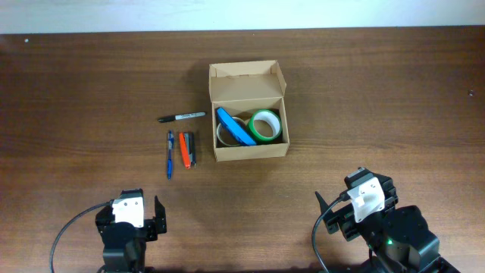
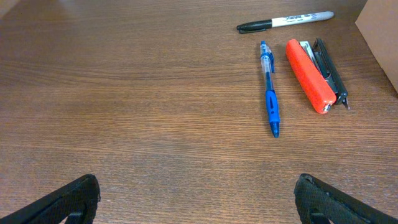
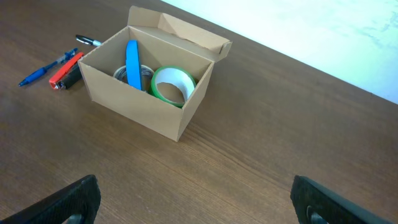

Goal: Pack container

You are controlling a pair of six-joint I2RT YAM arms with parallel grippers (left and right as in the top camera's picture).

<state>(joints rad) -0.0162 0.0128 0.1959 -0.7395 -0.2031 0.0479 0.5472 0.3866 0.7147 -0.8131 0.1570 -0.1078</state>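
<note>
Overhead view, going left to right: the left gripper (image 1: 129, 209) sits at the bottom left of the frame with its fingers spread wide and nothing between them. Same story in the left wrist view, where the two black fingertips (image 2: 65, 200) poke in at the bottom corners with just bare wood between them.

Up from it, left of center, a blue pen (image 1: 170, 154) lies on the brown table (image 1: 379, 91), pointing up and down the frame. Just beside it on the right is an orange tool (image 1: 183, 150), and pressed right against that is a black tool (image 1: 191, 149). Can't really tell what those two are. Just above the trio a black marker (image 1: 182, 117) lies roughly crosswise, apart from them.

Next comes the cardboard box (image 1: 250, 151), a bit above the middle of the frame and near the marker's tip. Its lid flap (image 1: 246, 72) is folded back toward the top edge, so it's open. Inside, a blue tape roll (image 1: 235, 126) stands on edge, leaning across a pale roll (image 1: 226, 135) on the left, and a green tape roll (image 1: 265, 125) sits on the right side.

The right gripper (image 1: 356, 197) is at the bottom right, well apart from the box, fingers wide open too and holding nothing. Its wrist view looks at the box in the upper left from a corner.
</note>
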